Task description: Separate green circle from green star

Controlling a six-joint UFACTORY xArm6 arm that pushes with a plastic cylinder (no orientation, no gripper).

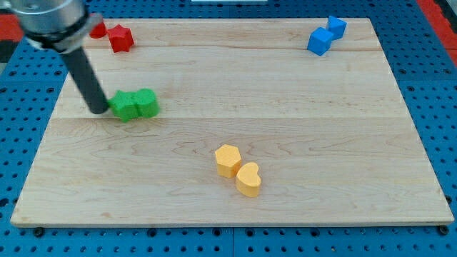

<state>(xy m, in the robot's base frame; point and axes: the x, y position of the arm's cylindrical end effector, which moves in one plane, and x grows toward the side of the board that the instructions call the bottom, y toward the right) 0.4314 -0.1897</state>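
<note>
Two green blocks sit touching at the view's left. The green star (126,106) is on the left and the green circle (147,103) is on its right. My tip (99,111) rests on the board just left of the green star, touching or nearly touching its left edge. The dark rod rises from there toward the view's top left.
A red star (121,38) and another red block (98,30), partly hidden by the rod's mount, lie at the top left. Two blue blocks (320,41) (336,27) sit at the top right. A yellow hexagon (228,160) and yellow heart (248,178) touch at bottom centre.
</note>
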